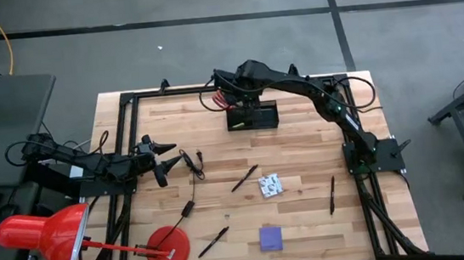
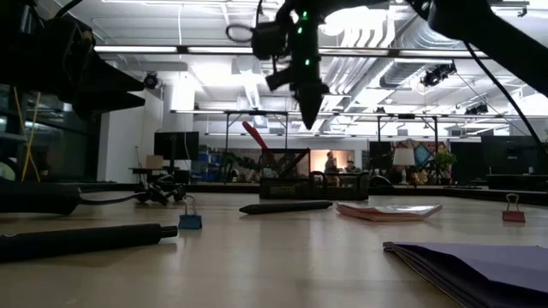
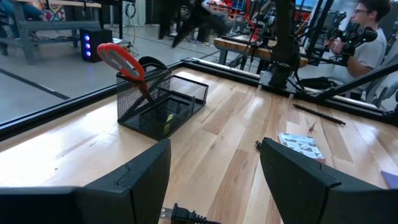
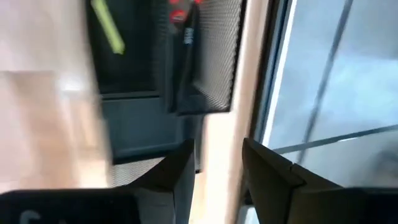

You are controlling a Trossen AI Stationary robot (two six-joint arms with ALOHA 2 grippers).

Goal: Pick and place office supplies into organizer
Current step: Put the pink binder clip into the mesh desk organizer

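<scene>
From my remote seat, the left gripper (image 1: 164, 153) waits with its fingers spread wide and empty at the table's left edge, a thin black cable (image 1: 191, 164) lying just ahead of it; any reach from there could, I judge, snag that cord and drag it across the supplies. Beyond the cable, away from this pincer, lie a black pen (image 1: 245, 178), a white patterned packet (image 1: 270, 185) and, nearer the front edge, a second pen (image 1: 213, 242) and the purple sticky-note pad (image 1: 271, 238). The red desk lamp (image 1: 42, 236) with its round base (image 1: 167, 248) stands at the front left, crowding any pick there. The right gripper (image 1: 230, 94) hangs over the black organizer (image 1: 253, 115) at the far edge, fingers slightly parted and holding nothing I can see. The red-handled scissors (image 3: 124, 63) stand in the cup just below it; lifting away carelessly risks catching the handles and tipping the light mesh organizer. A third pen (image 1: 332, 195) lies well off toward that arm's base.
</scene>
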